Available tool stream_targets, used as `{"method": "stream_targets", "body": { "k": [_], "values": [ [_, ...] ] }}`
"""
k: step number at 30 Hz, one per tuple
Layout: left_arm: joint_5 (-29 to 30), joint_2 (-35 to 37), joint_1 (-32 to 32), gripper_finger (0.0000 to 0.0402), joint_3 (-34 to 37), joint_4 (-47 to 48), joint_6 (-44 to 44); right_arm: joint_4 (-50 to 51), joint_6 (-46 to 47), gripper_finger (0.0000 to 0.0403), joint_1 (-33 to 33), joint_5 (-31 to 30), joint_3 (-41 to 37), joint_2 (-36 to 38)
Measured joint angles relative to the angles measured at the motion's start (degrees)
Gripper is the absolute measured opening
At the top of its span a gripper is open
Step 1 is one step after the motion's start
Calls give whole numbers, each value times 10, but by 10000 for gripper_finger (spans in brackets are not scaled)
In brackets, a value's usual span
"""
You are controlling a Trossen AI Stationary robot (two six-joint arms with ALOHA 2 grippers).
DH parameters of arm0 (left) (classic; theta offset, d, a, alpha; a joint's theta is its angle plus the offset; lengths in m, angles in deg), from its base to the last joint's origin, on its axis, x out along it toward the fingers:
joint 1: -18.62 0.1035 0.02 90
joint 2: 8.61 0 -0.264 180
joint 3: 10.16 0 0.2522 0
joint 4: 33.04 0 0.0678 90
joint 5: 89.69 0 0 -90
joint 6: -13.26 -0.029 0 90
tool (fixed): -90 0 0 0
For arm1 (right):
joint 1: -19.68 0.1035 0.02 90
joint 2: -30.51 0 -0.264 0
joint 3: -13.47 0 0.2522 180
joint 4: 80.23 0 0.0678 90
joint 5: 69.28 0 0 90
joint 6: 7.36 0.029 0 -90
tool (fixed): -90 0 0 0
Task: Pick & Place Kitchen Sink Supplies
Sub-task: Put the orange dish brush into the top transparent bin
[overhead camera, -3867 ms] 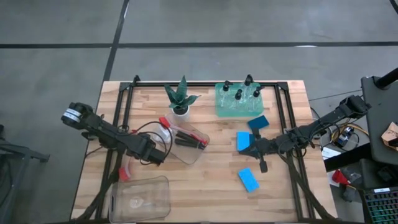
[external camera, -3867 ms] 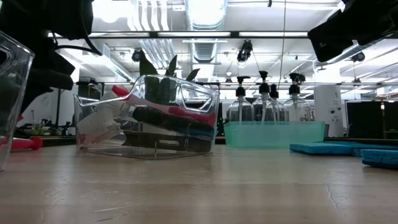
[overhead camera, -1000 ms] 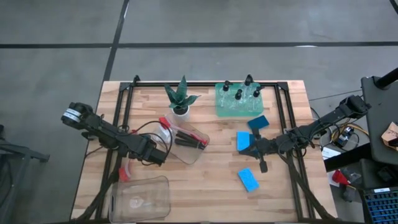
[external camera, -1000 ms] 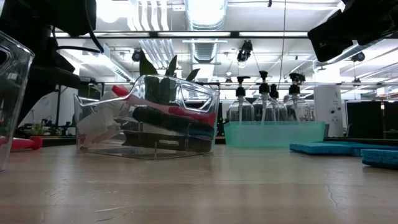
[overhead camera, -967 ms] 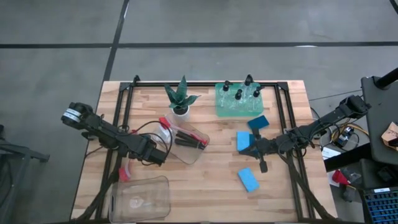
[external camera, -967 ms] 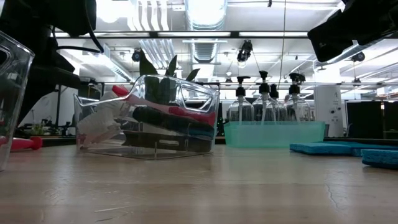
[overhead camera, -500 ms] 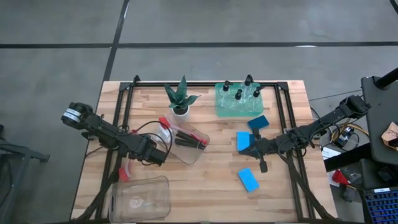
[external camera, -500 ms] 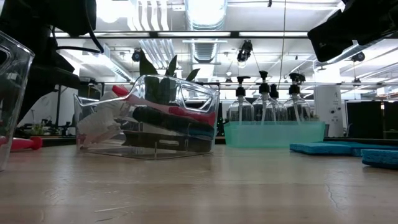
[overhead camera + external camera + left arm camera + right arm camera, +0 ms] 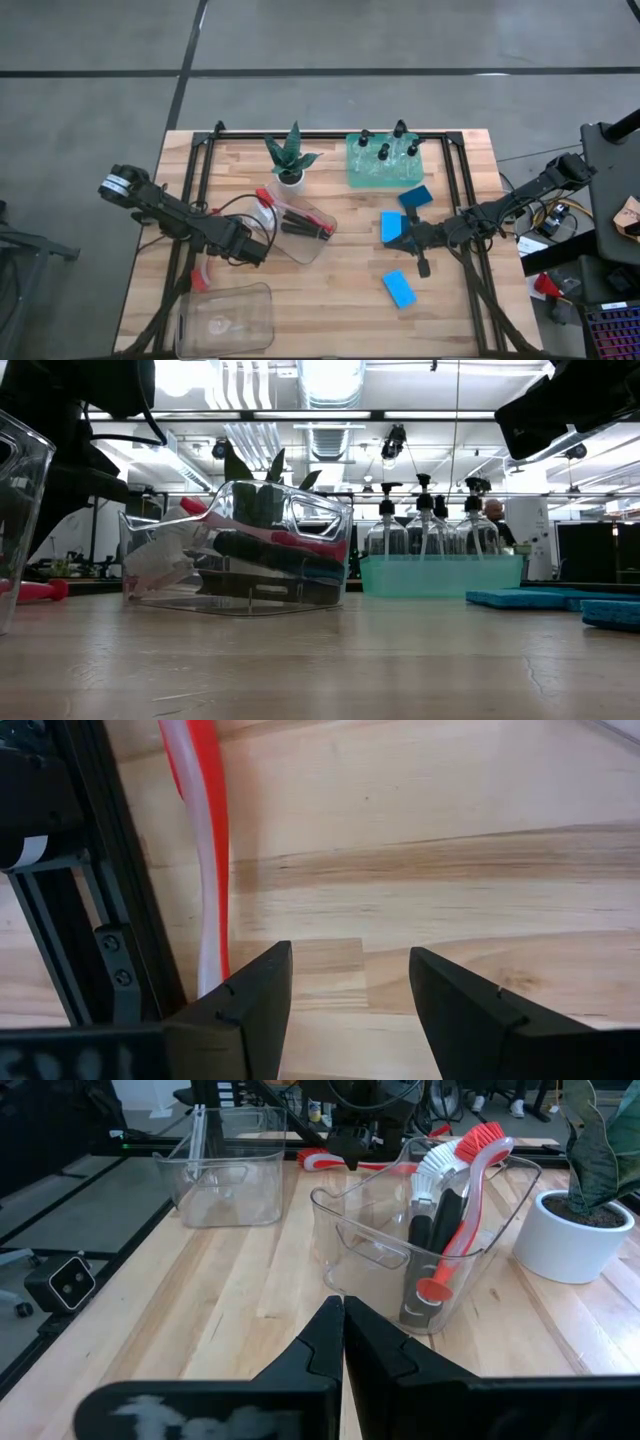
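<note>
Three blue sponges lie flat on the right half of the table (image 9: 391, 226) (image 9: 415, 198) (image 9: 399, 289). Small black-topped clear bottles (image 9: 385, 152) stand in the green tray (image 9: 360, 178). Red and black brushes (image 9: 450, 1230) lean in a clear bin (image 9: 300, 228). One red-and-white brush (image 9: 205, 850) lies on the wood by the left frame rail. My left gripper (image 9: 350, 990) is open above bare wood, beside that brush. My right gripper (image 9: 343, 1330) is shut, just on the near side of the middle sponge, pointing toward the brush bin.
An empty clear bin (image 9: 225, 318) sits at the near left corner. A green spiky plant in a white pot (image 9: 290, 165) stands at the far side. Black frame rails (image 9: 185, 270) run along both table sides. Bare wood lies between the brush bin and the sponges.
</note>
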Motion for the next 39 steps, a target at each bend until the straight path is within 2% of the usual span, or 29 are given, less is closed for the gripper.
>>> {"method": "stream_targets", "body": {
  "k": [11,15,20,32,39],
  "values": [
    [2,0,0,202,0,-19,10,0,0,9,0,0,0,0],
    [46,0,0,202,0,-36,18,0,0,9,0,0,0,0],
    [50,0,0,202,1,-43,24,0,0,8,0,0,0,0],
    [46,-1,-1,202,15,93,50,0,0,8,0,0,0,0],
    [25,-2,-1,202,83,20,41,0,0,8,0,0,0,0]
  ]
}}
